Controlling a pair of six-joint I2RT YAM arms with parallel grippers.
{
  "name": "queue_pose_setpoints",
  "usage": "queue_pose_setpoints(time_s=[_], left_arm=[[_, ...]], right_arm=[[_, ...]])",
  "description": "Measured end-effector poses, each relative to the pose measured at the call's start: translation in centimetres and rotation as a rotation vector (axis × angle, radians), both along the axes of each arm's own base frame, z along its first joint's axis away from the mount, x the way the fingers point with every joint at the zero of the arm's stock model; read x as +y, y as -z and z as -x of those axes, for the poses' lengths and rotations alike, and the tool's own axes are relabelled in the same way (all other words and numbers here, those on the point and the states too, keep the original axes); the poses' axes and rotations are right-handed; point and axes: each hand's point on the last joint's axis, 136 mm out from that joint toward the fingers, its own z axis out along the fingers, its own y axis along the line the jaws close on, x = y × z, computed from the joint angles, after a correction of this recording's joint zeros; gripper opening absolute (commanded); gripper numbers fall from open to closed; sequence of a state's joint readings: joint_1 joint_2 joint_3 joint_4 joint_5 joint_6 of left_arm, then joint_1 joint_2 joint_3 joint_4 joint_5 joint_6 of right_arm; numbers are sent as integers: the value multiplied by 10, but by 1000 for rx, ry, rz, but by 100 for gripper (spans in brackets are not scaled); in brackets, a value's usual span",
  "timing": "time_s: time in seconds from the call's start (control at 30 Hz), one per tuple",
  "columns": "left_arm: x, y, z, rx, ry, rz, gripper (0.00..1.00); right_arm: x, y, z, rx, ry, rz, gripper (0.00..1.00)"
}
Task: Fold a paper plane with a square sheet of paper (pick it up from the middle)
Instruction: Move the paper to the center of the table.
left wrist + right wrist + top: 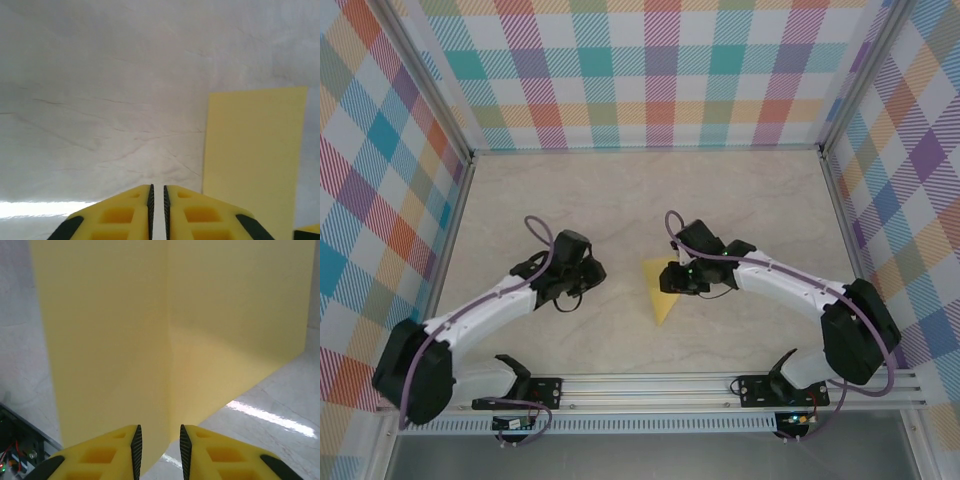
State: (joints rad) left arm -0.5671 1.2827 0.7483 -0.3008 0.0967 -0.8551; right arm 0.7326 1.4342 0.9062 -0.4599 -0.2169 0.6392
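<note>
Seen from above, the square sheet of paper (657, 290) looks triangular; the wrist view shows its crease between the parted right hand (159, 440); left hand (158, 197) together

Bright, even lighting; white glare streaks on the table (272, 412).

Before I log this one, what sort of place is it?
Likely a lab robot cell: a pale table walled by plaid panels, with the left arm and right arm bolted to an aluminium rail.
</note>
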Motion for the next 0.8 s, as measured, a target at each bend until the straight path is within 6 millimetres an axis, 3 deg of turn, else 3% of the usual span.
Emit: queue_pose_setpoints(time_s=[0.2, 0.33, 0.47, 0.63, 0.8], left_arm=[[-61, 17, -24, 75, 156, 104, 9], [-78, 33, -16, 128, 203, 108, 9], [-94, 34, -9, 140, 244, 141, 10], [-119, 41, -14, 154, 288, 150, 10], [-128, 65, -17, 201, 294, 128, 9]], right_arm=[[14, -6, 0, 19, -10, -86, 33], [9, -5, -6, 3, 26, -74, 30], [-6, -5, -1, -18, 62, -65, 29], [-13, -33, 5, -106, 65, -143, 26], [1, -51, 10, -119, 6, -253, 21]])
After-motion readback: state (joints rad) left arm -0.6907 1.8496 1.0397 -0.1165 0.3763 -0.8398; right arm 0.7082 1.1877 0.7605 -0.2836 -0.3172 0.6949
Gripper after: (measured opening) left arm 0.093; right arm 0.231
